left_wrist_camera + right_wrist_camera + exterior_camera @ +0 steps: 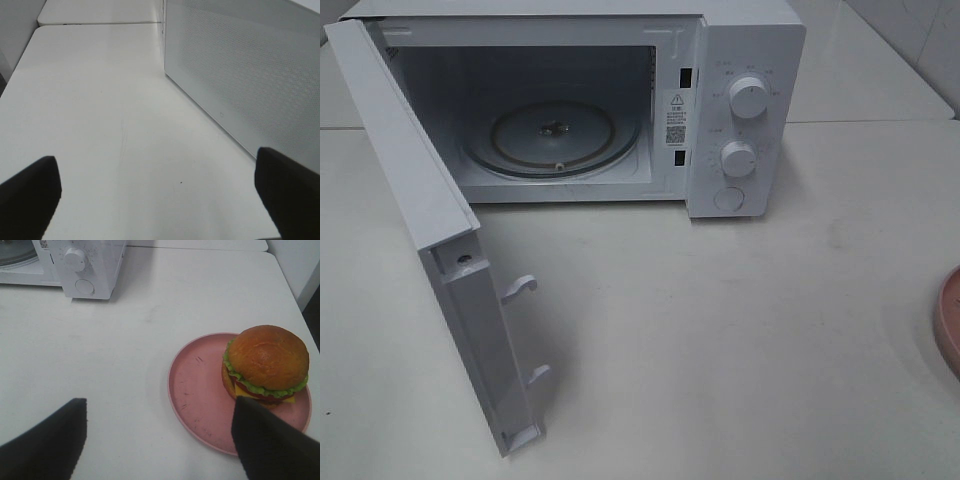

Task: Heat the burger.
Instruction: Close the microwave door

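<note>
Both sets of jaws stand wide apart and hold nothing: we see our left gripper spread over bare table beside the perforated outer face of the microwave door, and our right gripper spread above the near rim of the pink plate. The burger sits on that plate, toward its far-right part in the right wrist view, ahead of the jaws and offset toward one finger rather than centred between them. It is round, so it offers no long axis; we judge any approach angle would serve. Our right arm is clearly the nearer one; the left is on the other side of the open door, well apart from the plate.

From the high camera only a sliver of the plate shows at the right edge, and the burger is out of view there. The microwave stands open with its glass turntable bare. Nothing lies on the table between plate and cavity; the swung-out door is on the left, clear of that path.
</note>
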Action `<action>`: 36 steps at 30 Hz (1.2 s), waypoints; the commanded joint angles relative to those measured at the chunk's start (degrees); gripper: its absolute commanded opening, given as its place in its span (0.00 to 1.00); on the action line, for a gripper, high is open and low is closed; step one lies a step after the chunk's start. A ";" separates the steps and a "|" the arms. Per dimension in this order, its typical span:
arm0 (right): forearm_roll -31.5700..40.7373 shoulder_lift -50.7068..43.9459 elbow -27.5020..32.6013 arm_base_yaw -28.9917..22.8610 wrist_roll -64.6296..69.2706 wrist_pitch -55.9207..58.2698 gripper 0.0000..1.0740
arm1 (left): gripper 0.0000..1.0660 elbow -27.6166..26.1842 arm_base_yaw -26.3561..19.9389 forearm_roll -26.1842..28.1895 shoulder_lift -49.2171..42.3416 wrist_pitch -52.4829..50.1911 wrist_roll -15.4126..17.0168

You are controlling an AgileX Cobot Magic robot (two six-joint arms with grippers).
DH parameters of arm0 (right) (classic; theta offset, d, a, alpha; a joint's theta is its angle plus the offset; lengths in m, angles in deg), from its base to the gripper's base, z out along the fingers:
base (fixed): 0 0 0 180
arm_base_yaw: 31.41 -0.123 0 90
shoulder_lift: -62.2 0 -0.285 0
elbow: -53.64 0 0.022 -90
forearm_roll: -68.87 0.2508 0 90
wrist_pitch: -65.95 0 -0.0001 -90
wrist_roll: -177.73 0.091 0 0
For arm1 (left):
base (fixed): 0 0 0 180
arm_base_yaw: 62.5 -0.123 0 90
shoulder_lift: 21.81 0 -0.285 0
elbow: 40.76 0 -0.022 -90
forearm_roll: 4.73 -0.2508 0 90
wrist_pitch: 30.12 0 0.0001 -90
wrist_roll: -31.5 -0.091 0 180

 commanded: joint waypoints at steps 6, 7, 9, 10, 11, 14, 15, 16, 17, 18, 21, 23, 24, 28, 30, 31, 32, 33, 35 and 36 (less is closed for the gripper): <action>-0.17 -1.55 -0.06 0.46 -0.23 -0.34 0.71 | 0.94 0.17 -0.06 0.34 -1.15 -0.23 0.46; -0.17 -1.55 -0.06 0.46 -0.23 -0.34 0.71 | 0.94 0.17 -0.06 0.34 -1.15 -0.23 0.46; -0.17 -1.55 -0.06 0.46 -0.23 -0.34 0.71 | 0.94 0.17 -0.06 0.34 -1.15 -0.23 0.46; -0.17 -1.55 -0.06 0.46 -0.23 -0.34 0.71 | 0.94 0.17 -0.06 0.34 -1.15 -0.23 0.46; -0.17 -1.55 -0.06 0.46 -0.23 -0.34 0.71 | 0.94 0.17 -0.06 0.34 -1.15 -0.23 0.46; -0.17 -1.55 -0.06 0.46 -0.23 -0.34 0.71 | 0.94 0.17 -0.06 0.34 -1.15 -0.23 0.46; -0.17 -1.55 -0.06 0.46 -0.23 -0.34 0.71 | 0.94 0.17 -0.06 0.34 -1.15 -0.23 0.46; -0.17 -1.55 -0.06 0.46 -0.23 -0.34 0.71 | 0.94 0.17 -0.06 0.34 -1.15 -0.23 0.46; -0.17 -1.55 -0.06 0.46 -0.23 -0.34 0.71 | 0.94 0.17 -0.06 0.34 -1.15 -0.23 0.46; -0.17 -1.55 -0.06 0.46 -0.23 -0.34 0.71 | 0.94 0.17 -0.06 0.34 -1.15 -0.23 0.46; -0.17 -1.55 -0.06 0.46 -0.23 -0.34 0.71 | 0.94 0.17 -0.06 0.34 -1.15 -0.23 0.46; -0.17 -1.55 -0.06 0.46 -0.23 -0.34 0.71 | 0.94 0.17 -0.06 0.34 -1.15 -0.23 0.46; -0.17 -1.55 -0.06 0.46 -0.23 -0.34 0.71 | 0.94 0.17 -0.06 0.34 -1.15 -0.23 0.46; -0.17 -1.55 -0.06 0.46 -0.23 -0.34 0.71 | 0.94 0.17 -0.06 0.34 -1.15 -0.23 0.46; -0.17 -1.55 -0.06 0.46 -0.23 -0.34 0.71 | 0.94 0.17 -0.06 0.34 -1.15 -0.23 0.46; -0.17 -1.55 -0.06 0.46 -0.23 -0.34 0.71 | 0.94 0.17 -0.06 0.34 -1.15 -0.23 0.46; -0.17 -1.55 -0.06 0.46 -0.23 -0.34 0.71 | 0.94 0.17 -0.06 0.34 -1.15 -0.23 0.46; -0.17 -1.55 -0.06 0.46 -0.23 -0.34 0.71 | 0.94 0.17 -0.06 0.34 -1.15 -0.23 0.46; -0.17 -1.55 -0.06 0.46 -0.23 -0.34 0.71 | 0.94 0.17 -0.06 0.34 -1.15 -0.23 0.46; -0.17 -1.55 -0.06 0.46 -0.23 -0.34 0.71 | 0.94 0.17 -0.06 0.34 -1.15 -0.23 0.46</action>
